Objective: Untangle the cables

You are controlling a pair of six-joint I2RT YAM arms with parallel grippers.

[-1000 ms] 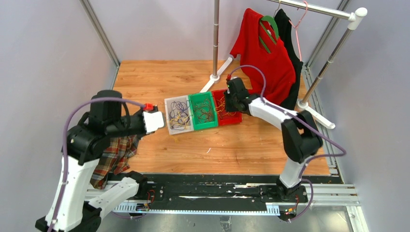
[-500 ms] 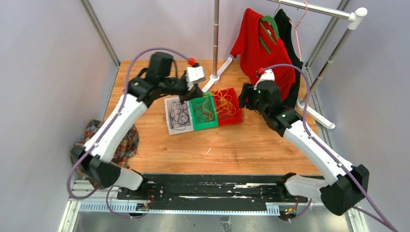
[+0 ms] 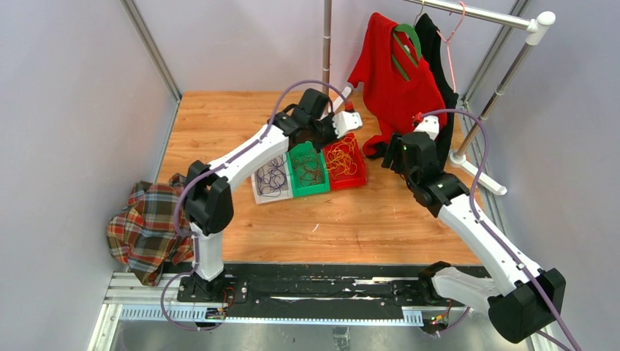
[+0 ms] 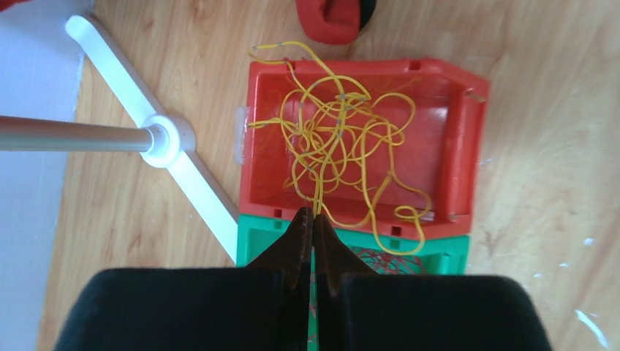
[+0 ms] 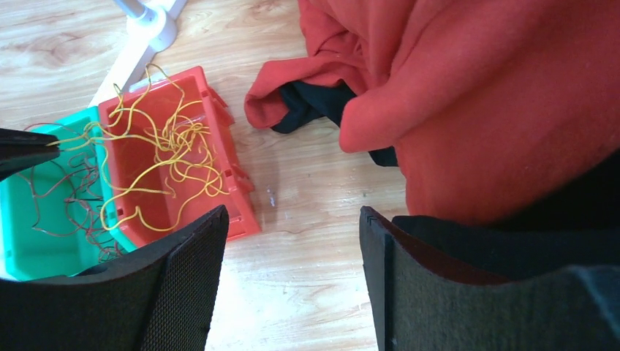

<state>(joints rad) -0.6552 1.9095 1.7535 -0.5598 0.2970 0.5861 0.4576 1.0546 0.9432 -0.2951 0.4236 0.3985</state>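
The cables lie sorted in three bins side by side. Yellow cables [image 4: 343, 139] tangle in the red bin [image 4: 468, 146], red-brown cables [image 5: 77, 194] fill the green bin [image 5: 29, 245], and dark purple cables [image 3: 272, 177] lie in the pale bin [image 3: 257, 196]. My left gripper [image 4: 314, 213] hangs over the seam between the green and red bins, shut on yellow strands that run up from the tangle into its tips. My right gripper [image 5: 292, 216] stands open over bare wood, just right of the red bin [image 5: 232, 212], with nothing between its pads.
A red sweater [image 3: 398, 80] and a black garment hang from the rack at the back right, with a red sleeve [image 5: 307, 80] drooping onto the floor near my right gripper. The rack's white foot [image 4: 168, 139] lies beside the red bin. A plaid cloth [image 3: 146, 223] sits at the left edge.
My left arm swung from the left side across to the bins and now pinches yellow strands. My right gripper drew back from the red bin and opened.
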